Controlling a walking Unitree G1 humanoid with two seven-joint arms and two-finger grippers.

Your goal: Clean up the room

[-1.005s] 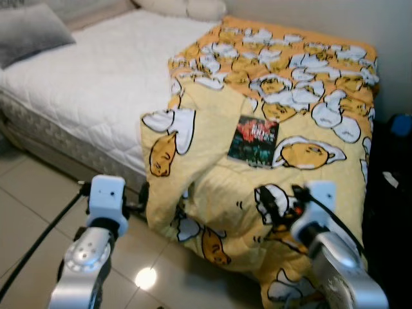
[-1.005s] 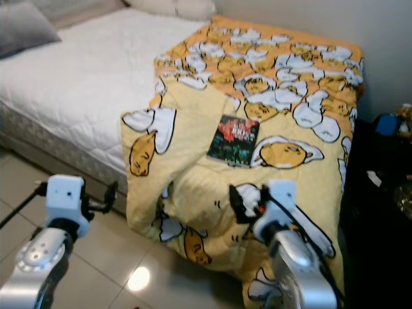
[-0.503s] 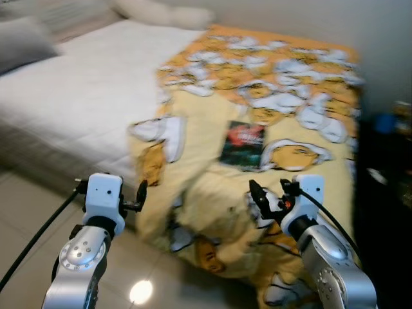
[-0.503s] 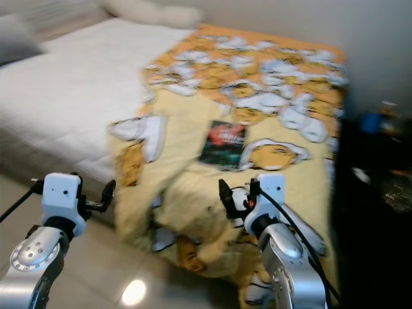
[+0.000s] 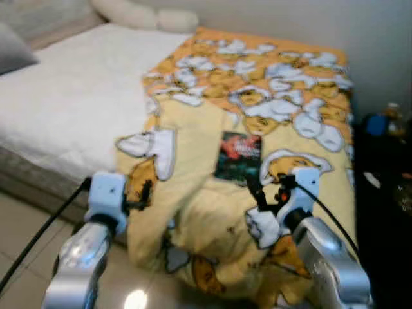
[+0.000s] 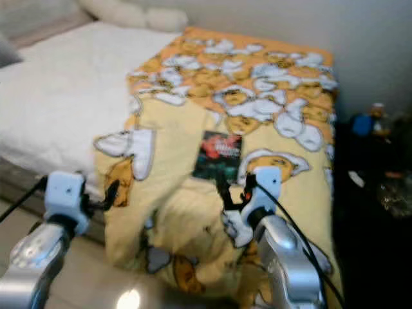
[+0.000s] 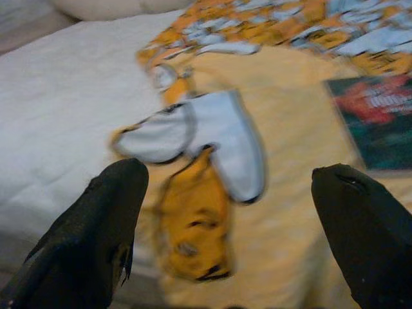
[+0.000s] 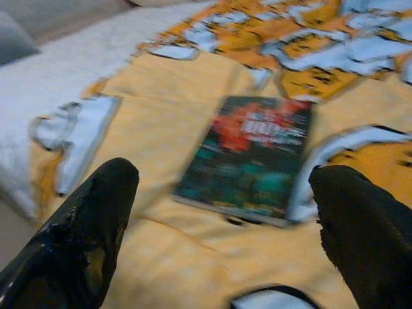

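Observation:
A dark book (image 5: 238, 154) with a red and green cover lies flat on a yellow cartoon-print blanket (image 5: 283, 84) that is rumpled and hangs over the bed's near edge. My right gripper (image 5: 255, 191) is open and hovers just short of the book's near edge; the book (image 8: 251, 158) lies between and beyond its spread fingers (image 8: 77, 238). My left gripper (image 5: 145, 192) is open and held in front of the blanket's hanging fold. Past its fingers (image 7: 96, 238) the book (image 7: 380, 119) lies off to one side.
The white mattress (image 5: 64, 96) lies bare on the left, with cream pillows (image 5: 145, 16) at the head and a grey pillow (image 5: 9, 55). Dark furniture (image 5: 386, 187) with a blue object (image 5: 374, 123) stands right of the bed. Tiled floor (image 5: 26, 238) is below.
The camera has moved closer to the bed and the picture has shifted. Both open grippers now stand nearer the blanket, the right one closer to the book.

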